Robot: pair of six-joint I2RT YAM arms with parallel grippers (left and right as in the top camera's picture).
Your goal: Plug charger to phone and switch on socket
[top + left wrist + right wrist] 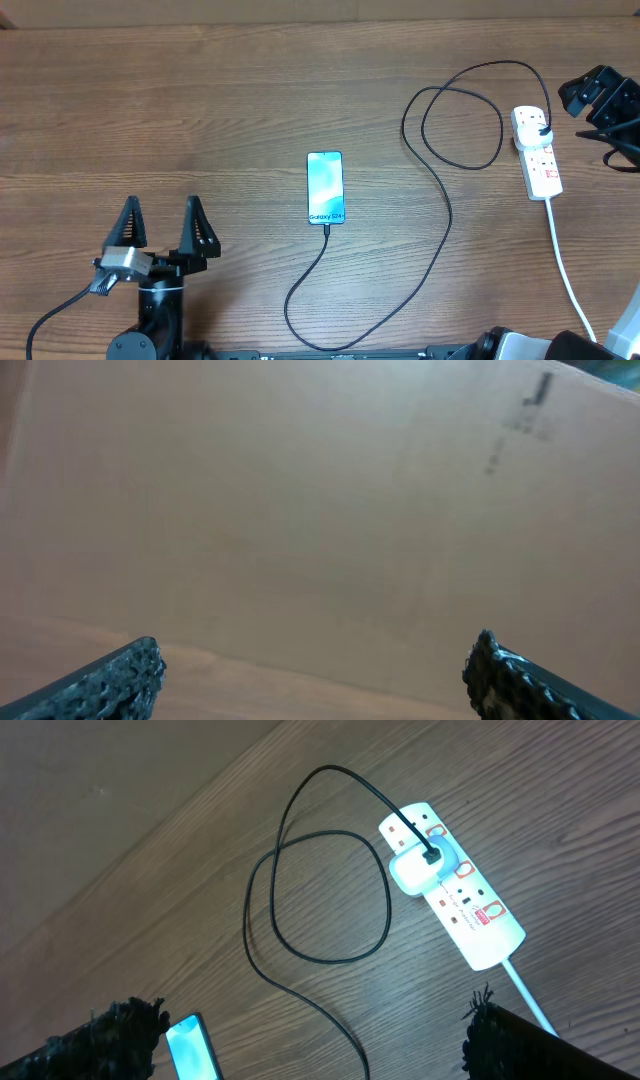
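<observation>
Spread wide, gripping nothing: jaws of left gripper (160, 210) and right gripper (305, 1015). Running from lower end of phone (325, 187) to socket (540, 160) across surface (200, 100): looping charger (448, 215).

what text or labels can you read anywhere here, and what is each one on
"Galaxy": on the lit screen of the phone, near its lower edge; the characters after it are too small to be sure of.
Red markings and fine print on the socket: too small to read.
Nothing else is legible.
</observation>
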